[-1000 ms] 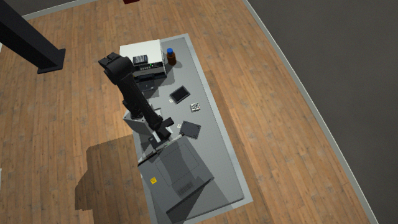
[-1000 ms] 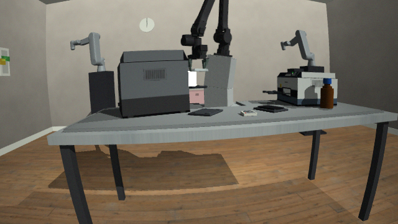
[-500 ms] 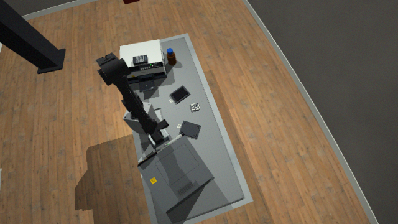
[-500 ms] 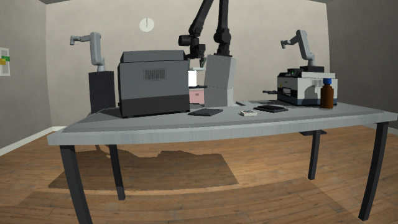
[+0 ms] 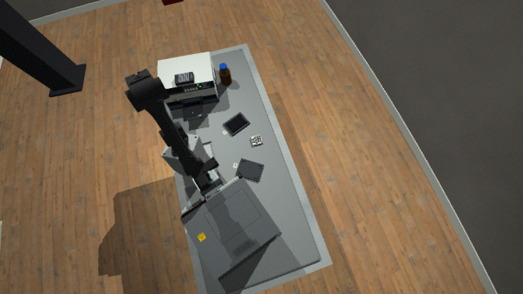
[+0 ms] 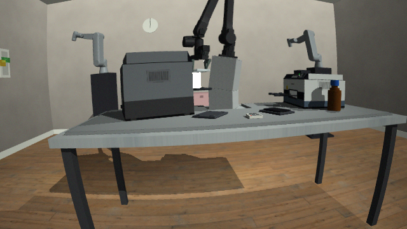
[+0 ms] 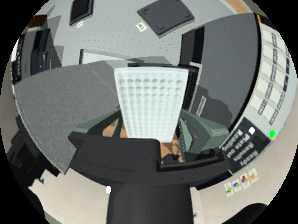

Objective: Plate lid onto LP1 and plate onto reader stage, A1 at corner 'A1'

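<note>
My gripper (image 5: 211, 178) is shut on the white well plate (image 7: 149, 103) across its width. The plate fills the middle of the wrist view between both fingers. It hangs just off the front edge of the big grey reader (image 5: 233, 220), level with the reader's top in the side view (image 6: 201, 69). The reader's stage is hidden under the arm and plate. The dispenser (image 5: 188, 77) stands at the far end of the bench, and its dark stage (image 5: 192, 109) holds nothing. A dark flat square (image 5: 250, 169) lies by the reader and a dark rimmed square (image 5: 236, 123) lies nearer the dispenser; I cannot tell which is the lid.
The brown capped bottle (image 5: 224, 74) stands upright right of the dispenser. A small white patterned tile (image 5: 256, 140) lies between the two dark squares. The arm's grey pedestal (image 6: 224, 83) stands beside the reader. Small white name tags sit beside each dark square.
</note>
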`<control>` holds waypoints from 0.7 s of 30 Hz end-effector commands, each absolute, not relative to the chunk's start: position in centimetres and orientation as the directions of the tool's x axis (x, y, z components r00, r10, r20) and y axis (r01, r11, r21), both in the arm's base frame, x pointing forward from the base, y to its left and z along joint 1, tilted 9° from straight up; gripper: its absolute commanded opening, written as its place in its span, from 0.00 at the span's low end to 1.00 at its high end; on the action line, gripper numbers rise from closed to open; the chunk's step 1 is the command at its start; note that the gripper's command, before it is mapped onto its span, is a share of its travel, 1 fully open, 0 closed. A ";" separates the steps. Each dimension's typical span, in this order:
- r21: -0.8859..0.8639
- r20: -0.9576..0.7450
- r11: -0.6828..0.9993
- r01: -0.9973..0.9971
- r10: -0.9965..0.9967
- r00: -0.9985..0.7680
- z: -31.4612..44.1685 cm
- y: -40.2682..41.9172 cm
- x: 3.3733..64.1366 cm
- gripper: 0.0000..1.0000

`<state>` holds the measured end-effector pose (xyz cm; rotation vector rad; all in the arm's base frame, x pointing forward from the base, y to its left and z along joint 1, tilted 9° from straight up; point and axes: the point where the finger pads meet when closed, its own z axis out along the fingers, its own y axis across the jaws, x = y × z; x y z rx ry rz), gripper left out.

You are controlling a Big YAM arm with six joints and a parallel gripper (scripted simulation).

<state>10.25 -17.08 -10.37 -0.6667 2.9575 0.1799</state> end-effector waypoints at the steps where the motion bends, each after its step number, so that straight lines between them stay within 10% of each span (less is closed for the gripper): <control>1: 0.088 -0.128 0.889 -0.448 -0.436 -0.891 -10.7 -17.1 10.5 0.86; 21: 0.071 -0.128 0.904 -0.423 -0.412 -0.902 -10.8 -18.0 11.0 0.86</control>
